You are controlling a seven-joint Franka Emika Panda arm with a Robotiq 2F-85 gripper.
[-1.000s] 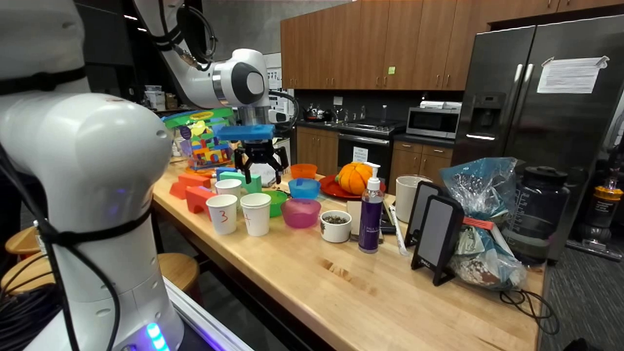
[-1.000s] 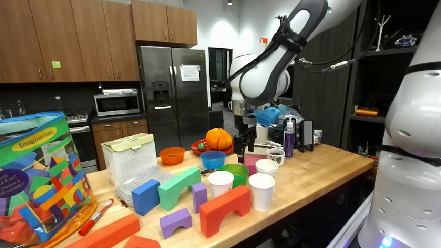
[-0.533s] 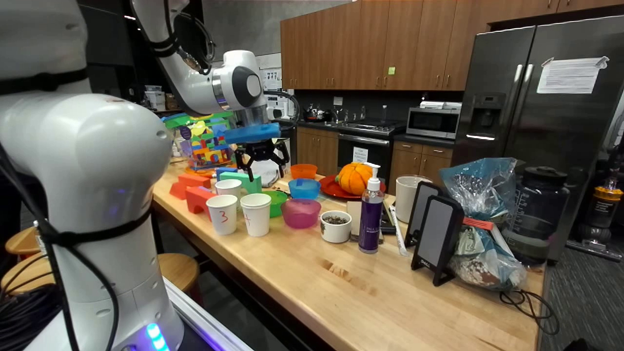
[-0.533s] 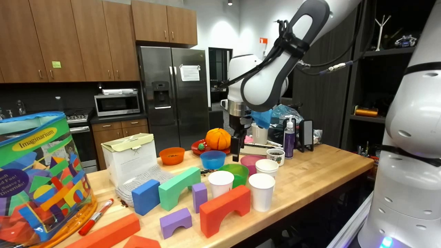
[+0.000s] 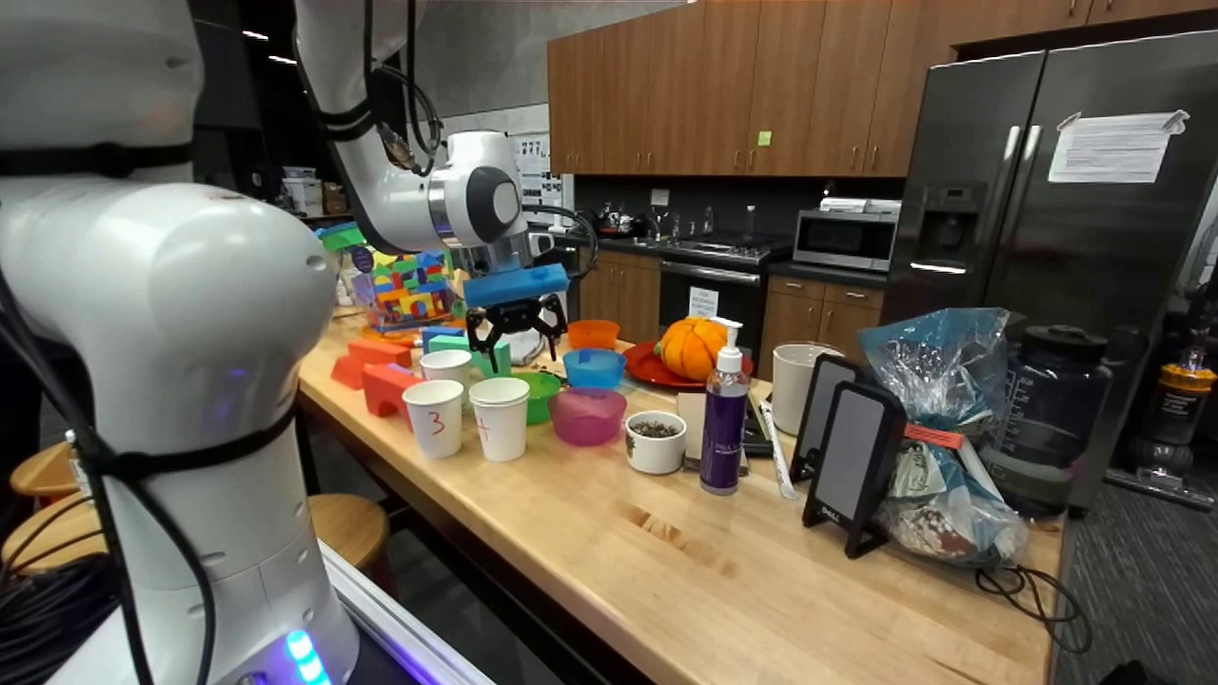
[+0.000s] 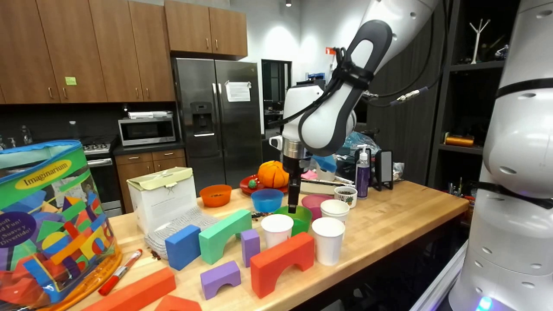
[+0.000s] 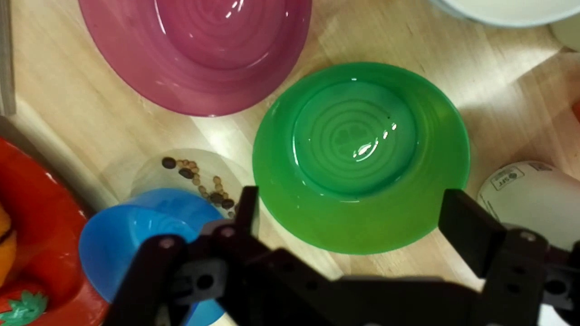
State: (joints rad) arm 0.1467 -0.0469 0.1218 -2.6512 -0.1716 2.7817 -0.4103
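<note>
- Your end effector (image 5: 520, 360) hung above the worktop (image 5: 618, 542) with its two fingers standing wide apart; nothing was clamped between them.
- The thing nearest to it was the green bowl (image 7: 353, 145), which stood upright on the worktop, below the fingertips (image 7: 466, 231).
- From your end effector the bowl lay downward. In the wrist view, the line from fingertip to fingertip crossed the lower part of the bowl, so its middle was not on this line but farther up in the picture.
- The bowl was round, therefore you had no long axis to match. It looked a little broader there than the gap of the fingers, but it lay deeper, so you could not tell the true comparison.
- You had only one arm, so no other arm could be nearer.
- The pink bowl (image 7: 204, 59) stood just beside the green one, at upper left in the wrist view; if they touched, you could not be certain.
- The blue bowl (image 7: 108, 244) was at lower left, partly hidden behind a finger, with some beans (image 7: 186, 173) near it.
- A white cup (image 7: 521, 194) appeared close to the opposite finger.
</note>
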